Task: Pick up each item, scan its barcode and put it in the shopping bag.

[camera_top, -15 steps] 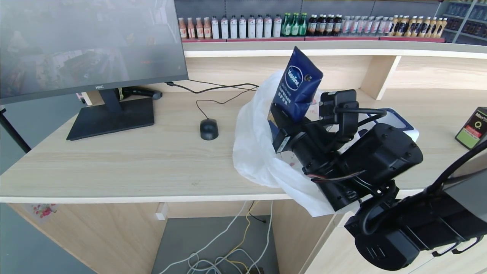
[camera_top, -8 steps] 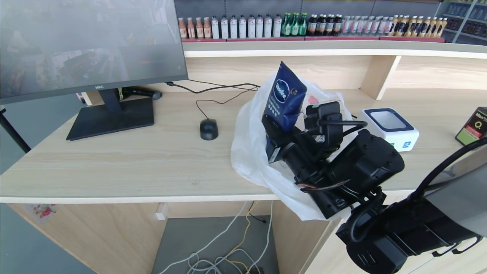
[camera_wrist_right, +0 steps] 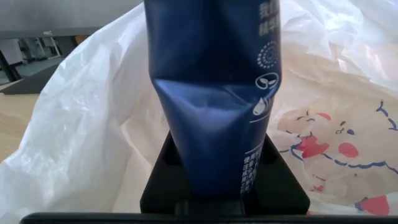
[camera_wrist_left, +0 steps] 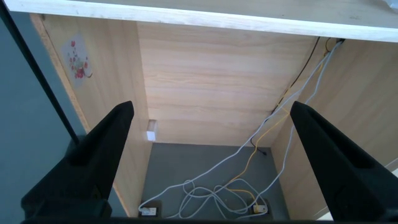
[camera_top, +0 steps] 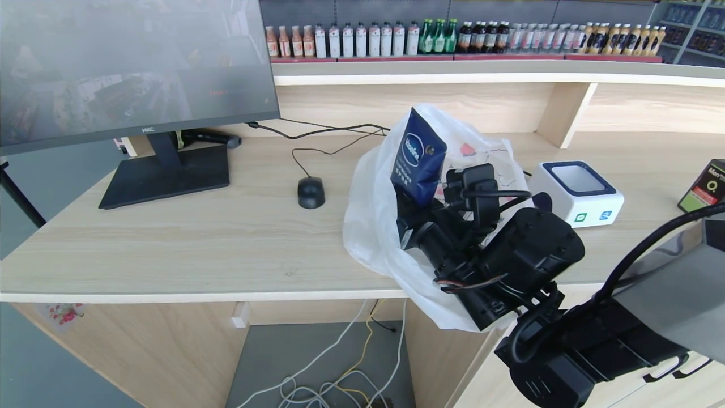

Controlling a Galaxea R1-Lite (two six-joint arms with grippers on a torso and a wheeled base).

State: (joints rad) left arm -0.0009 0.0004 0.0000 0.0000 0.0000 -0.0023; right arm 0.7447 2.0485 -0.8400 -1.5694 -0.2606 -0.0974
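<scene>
Gripping the dark blue pouch (camera_top: 418,156) by its lower end, my right pincer (camera_top: 409,211) is closed on it and holds it nearly upright at the open mouth of the white shopping bag (camera_top: 371,226), which sits on the wooden counter (camera_top: 170,243). In my right wrist view the pouch (camera_wrist_right: 214,93) shows a crease just above the jaws, so I judge it soft, light and only partly filled. Its glossy film is likely slippery (a flat squeeze across the lower end seems the surest hold). The bag (camera_wrist_right: 81,124) is thin, crinkled, translucent plastic with red cartoon prints. It looks limp, so its rim could fold inward under the pouch. Just beside the bag, on my right, is the scanner (camera_top: 575,192), a stiff white box with a dark-rimmed window on top. My left pincer (camera_wrist_left: 211,162) hangs below the counter edge with its fingers spread apart and nothing between them.
</scene>
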